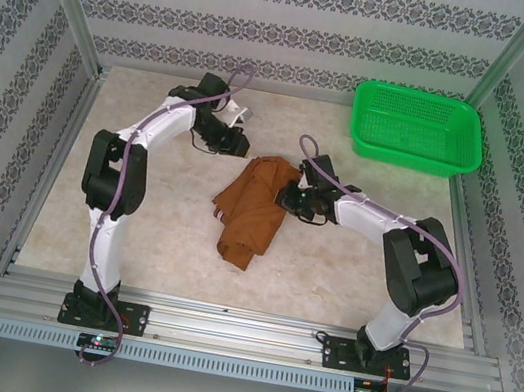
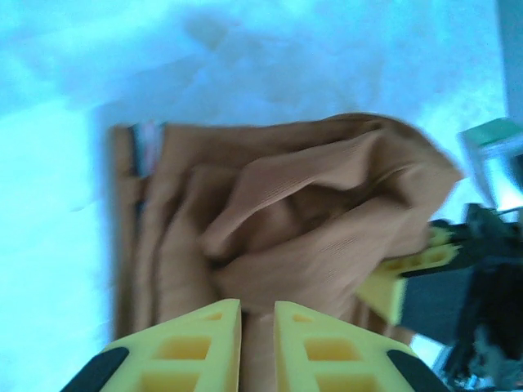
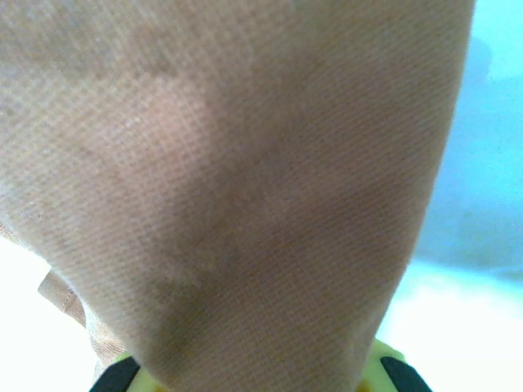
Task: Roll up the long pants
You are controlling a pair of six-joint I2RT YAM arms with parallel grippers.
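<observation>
1. The pants [image 3: 245, 196] drape right over the right gripper [image 1: 296, 198], which looks clamped on a fold, though cloth hides its jaws.
2. The left gripper [image 2: 257, 347] is nearly closed but empty; the cloth seen through the slit lies below it.
3. The pants lie bunched, well apart from the basket [image 1: 416, 128], nearer the arms and to its left.
4. They look soft, light and floppy, likely to slump; a flat hem or the waistband seems the best hold.
5. One pair of pants, one basket, two grippers.

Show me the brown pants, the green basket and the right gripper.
long pants [image 1: 251, 209], top view, middle of the bundle.
green basket [image 1: 411, 159], top view, front wall.
right gripper [image 1: 291, 193], top view, between its fingertips.
</observation>
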